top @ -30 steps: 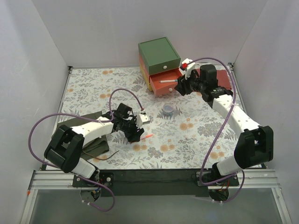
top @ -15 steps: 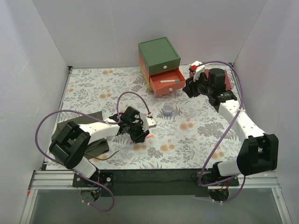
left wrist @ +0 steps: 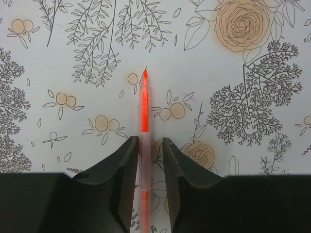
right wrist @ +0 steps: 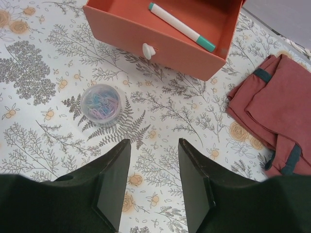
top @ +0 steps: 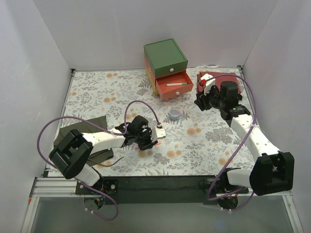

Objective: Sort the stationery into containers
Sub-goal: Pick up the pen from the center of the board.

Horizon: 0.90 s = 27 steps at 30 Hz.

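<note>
An orange-red pen (left wrist: 144, 107) lies on the floral table mat, pointing away from my left gripper (left wrist: 149, 141). The gripper is low over the mat (top: 148, 140), its jaws open and astride the pen's pale barrel, with a small gap on the right side. The cube box (top: 165, 57) stands at the back, green on top. Its salmon-red drawer (right wrist: 160, 36) is pulled open and holds a white pen with a teal tip (right wrist: 181, 26). My right gripper (right wrist: 153, 141) is open and empty, hovering in front of and to the right of that drawer (top: 200, 99).
A small clear round tub of pastel paper clips (right wrist: 100, 102) sits on the mat in front of the drawer (top: 175, 114). A folded red cloth (right wrist: 272, 111) lies at the back right. An olive-green cloth (top: 102, 150) lies under the left arm. White walls enclose the table.
My left gripper has moved right and come down astride the orange-red pen. My right gripper has drawn back from the open drawer, to the right and nearer.
</note>
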Motion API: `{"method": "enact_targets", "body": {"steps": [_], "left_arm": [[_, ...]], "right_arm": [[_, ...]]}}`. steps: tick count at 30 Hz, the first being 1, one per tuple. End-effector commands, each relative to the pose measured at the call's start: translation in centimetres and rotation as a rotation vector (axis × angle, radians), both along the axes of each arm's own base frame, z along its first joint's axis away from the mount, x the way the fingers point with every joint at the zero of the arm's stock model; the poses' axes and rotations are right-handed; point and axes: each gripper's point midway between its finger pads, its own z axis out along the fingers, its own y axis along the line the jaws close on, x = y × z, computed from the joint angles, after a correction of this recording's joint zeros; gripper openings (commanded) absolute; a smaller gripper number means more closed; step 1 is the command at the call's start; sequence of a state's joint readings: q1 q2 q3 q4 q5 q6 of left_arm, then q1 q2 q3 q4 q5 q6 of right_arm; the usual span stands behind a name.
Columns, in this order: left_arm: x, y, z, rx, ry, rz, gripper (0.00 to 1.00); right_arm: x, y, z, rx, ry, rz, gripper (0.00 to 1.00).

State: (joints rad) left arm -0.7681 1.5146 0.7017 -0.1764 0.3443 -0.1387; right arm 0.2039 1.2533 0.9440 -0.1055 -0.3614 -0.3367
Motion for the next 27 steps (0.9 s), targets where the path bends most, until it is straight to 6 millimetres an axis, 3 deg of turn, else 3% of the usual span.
{"method": "enact_targets", "body": {"steps": [1,5,8,11,12,16,19,27], "left_arm": [[-3.1,5.1,-4.5,0.212,0.076,-0.013,0.26],[-3.5,5.4,-5.2,0.229,0.095,-0.020,0.17],[-4.0,5.5,-5.4,0.233,0.117,-0.031,0.01],[-4.2,5.7,-5.5,0.236,0.125,-0.031,0.00],[-4.3,5.8,-5.6,0.239,0.129,-0.030,0.00],[-4.1,5.4,-5.2,0.225,0.130,-0.009,0.00],[-3.9,5.1,-4.7,0.208,0.133,0.013,0.00],[-4.0,4.6,-4.7,0.192,0.157,0.030,0.00]], "right_arm": [[0.1,-0.1,1.3,-0.012,-0.066,0.015,0.52],[-0.7,-0.2,0.1,-0.034,-0.032,0.037,0.52],[-3.2,-0.2,-2.6,-0.084,0.050,0.116,0.52],[-5.4,-0.3,-4.9,-0.126,0.116,0.184,0.52],[-7.0,-0.6,-6.6,-0.133,0.185,0.191,0.52],[-10.9,-0.6,-10.0,-0.100,0.342,0.218,0.52],[-12.3,-0.7,-11.4,-0.106,0.383,0.227,0.52],[-13.1,-0.9,-13.6,-0.152,0.479,0.283,0.50]]}}
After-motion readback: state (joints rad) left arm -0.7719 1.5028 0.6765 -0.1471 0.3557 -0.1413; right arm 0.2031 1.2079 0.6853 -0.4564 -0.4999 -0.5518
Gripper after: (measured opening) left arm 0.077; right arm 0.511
